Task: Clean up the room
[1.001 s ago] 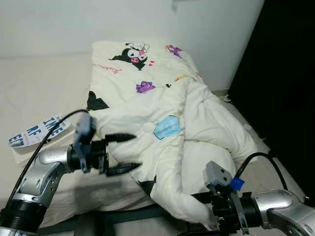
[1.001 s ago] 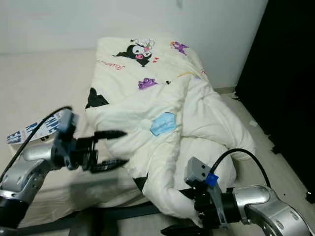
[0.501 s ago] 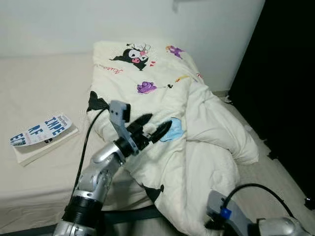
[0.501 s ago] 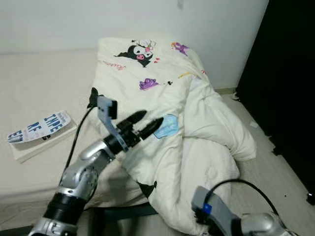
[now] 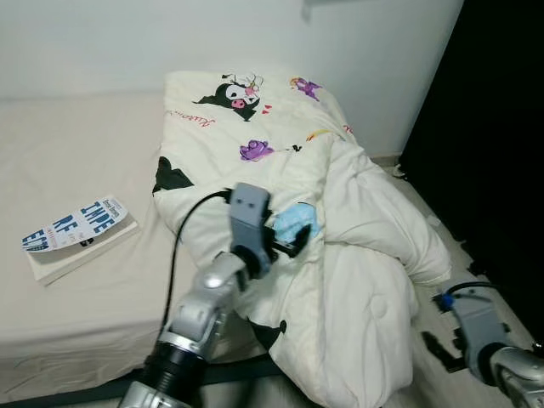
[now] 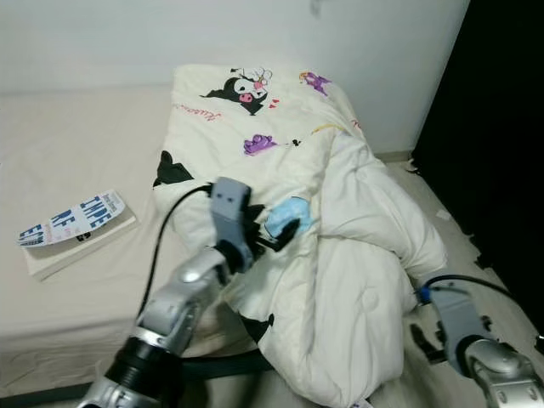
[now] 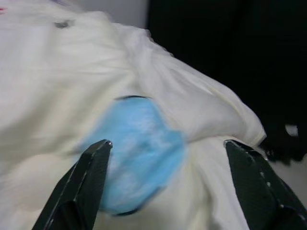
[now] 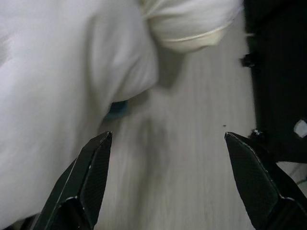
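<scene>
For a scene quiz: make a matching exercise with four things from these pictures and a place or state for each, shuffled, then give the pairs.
Things:
1. book
2. blue patch
3. left gripper
4. right gripper

Places or states:
A. low over the floor beside the hanging duvet
B. flat on the mattress, left of the duvet
C. open, reaching at the blue patch
D. on the duvet, between two black fingers

Pairs: 1-B, 2-D, 3-C, 4-A

White wall (image 5: 127, 42), beige bed (image 5: 76, 161), pale floor (image 8: 192, 143)
</scene>
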You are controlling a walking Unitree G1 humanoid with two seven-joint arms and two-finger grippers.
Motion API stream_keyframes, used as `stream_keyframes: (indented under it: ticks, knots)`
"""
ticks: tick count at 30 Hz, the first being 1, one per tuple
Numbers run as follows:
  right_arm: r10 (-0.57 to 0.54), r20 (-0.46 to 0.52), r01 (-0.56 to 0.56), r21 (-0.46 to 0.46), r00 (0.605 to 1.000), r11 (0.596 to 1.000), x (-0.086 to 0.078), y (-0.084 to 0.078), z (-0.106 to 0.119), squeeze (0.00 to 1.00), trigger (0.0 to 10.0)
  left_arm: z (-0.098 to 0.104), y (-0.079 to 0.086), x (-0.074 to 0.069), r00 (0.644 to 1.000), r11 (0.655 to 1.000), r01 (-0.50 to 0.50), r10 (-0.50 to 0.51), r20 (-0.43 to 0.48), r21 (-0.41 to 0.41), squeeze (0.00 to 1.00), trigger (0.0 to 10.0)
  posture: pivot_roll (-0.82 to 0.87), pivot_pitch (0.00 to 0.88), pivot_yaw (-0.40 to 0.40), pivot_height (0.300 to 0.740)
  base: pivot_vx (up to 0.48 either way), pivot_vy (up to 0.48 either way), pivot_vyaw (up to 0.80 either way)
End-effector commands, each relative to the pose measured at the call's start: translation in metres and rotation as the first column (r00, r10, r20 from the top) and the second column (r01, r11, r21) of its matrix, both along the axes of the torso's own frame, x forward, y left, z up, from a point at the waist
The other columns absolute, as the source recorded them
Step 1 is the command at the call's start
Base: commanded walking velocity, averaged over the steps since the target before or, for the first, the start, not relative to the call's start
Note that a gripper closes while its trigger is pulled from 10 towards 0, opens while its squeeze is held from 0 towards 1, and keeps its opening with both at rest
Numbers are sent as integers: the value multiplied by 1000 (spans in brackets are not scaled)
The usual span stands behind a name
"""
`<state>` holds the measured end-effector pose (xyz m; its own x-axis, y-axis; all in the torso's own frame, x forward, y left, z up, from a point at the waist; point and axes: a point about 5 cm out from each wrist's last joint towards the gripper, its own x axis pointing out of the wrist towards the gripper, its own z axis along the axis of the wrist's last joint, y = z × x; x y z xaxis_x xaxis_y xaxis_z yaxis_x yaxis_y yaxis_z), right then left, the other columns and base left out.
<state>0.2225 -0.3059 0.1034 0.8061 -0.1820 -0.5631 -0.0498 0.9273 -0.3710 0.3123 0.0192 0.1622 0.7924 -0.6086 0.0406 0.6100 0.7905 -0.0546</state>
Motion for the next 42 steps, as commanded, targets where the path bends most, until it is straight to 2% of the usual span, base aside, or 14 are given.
stream_keyframes:
  ticks: [1, 5, 8, 14, 16, 18, 24, 25, 26, 27, 35, 37, 40, 42]
  knots:
    - [-33, 27, 34, -6, 999, 999, 1, -2, 1, 0, 10000, -7, -15, -3, 1000, 996, 5, -6, 3, 87, 0, 10000, -121, 157, 22, 517, 0, 0, 0]
    - [-42, 48, 42, -10, 998, 999, 2, -1, 4, 0, 10000, -12, -30, -7, 1000, 986, 11, -15, 22, 167, 0, 10000, -127, 159, 24, 517, 0, 0, 0]
    - [-41, 83, 42, -15, 996, 999, 7, 3, 6, 0, 10000, -14, -45, -6, 997, 960, -19, -4, 79, 280, 0, 10000, -129, 160, 26, 517, 0, 0, 0]
    - [-41, 143, 43, -11, 989, 999, 17, 11, 9, 0, 10000, -16, -40, 9, 986, 932, -164, 147, 76, 324, 0, 10000, -128, 162, 30, 517, 0, 0, 0]
    - [-41, 143, 43, -11, 989, 999, 17, 11, 9, 0, 10000, -16, -40, 9, 986, 932, -164, 147, 76, 324, 0, 10000, -128, 162, 30, 517, 0, 0, 0]
    - [-30, 161, 32, -12, 986, 999, 20, 16, 11, 0, 10000, -18, -37, 15, 974, 914, -226, 208, 87, 336, 0, 10000, -124, 160, 38, 517, 0, 0, 0]
    - [-5, 180, 7, -8, 984, 1000, 24, 23, 14, 0, 10000, -21, -29, 22, 954, 884, -299, 278, 110, 360, 0, 10000, -120, 158, 39, 517, 0, 0, 0]
    - [0, 184, 2, -8, 983, 1000, 24, 25, 14, 0, 10000, -24, -27, 24, 950, 875, -312, 292, 112, 369, 0, 7059, -119, 159, 39, 517, 0, 0, 0]
    - [0, 184, 2, -8, 983, 1000, 24, 25, 14, 0, 10000, -24, -27, 24, 950, 875, -312, 292, 112, 369, 0, 7059, -119, 159, 39, 517, 0, 0, 0]
    - [4, 188, -2, -8, 982, 1000, 25, 26, 15, 0, 10000, -27, -24, 25, 946, 867, -324, 306, 110, 377, 0, 0, -119, 159, 39, 517, 0, 0, 0]
    - [12, 206, -10, -9, 979, 1000, 28, 27, 19, 0, 10000, -35, -13, 29, 932, 842, -360, 348, 104, 401, 0, 0, -122, 159, 36, 517, 0, 0, 0]
    - [17, 218, -15, -12, 976, 1000, 30, 27, 22, 0, 10000, -37, 5, 37, 906, 815, -416, 409, 108, 404, 0, 0, -121, 158, 33, 517, 0, 0, 0]
    - [25, 218, -24, -10, 976, 1000, 31, 30, 22, 0, 10000, -32, 18, 41, 883, 799, -463, 454, 120, 383, 0, 0, -120, 155, 31, 517, 0, 0, 0]
    - [25, 218, -24, -10, 976, 1000, 31, 30, 22, 0, 10000, -32, 18, 41, 883, 799, -463, 454, 120, 383, 0, 0, -120, 155, 31, 517, 0, 0, 0]
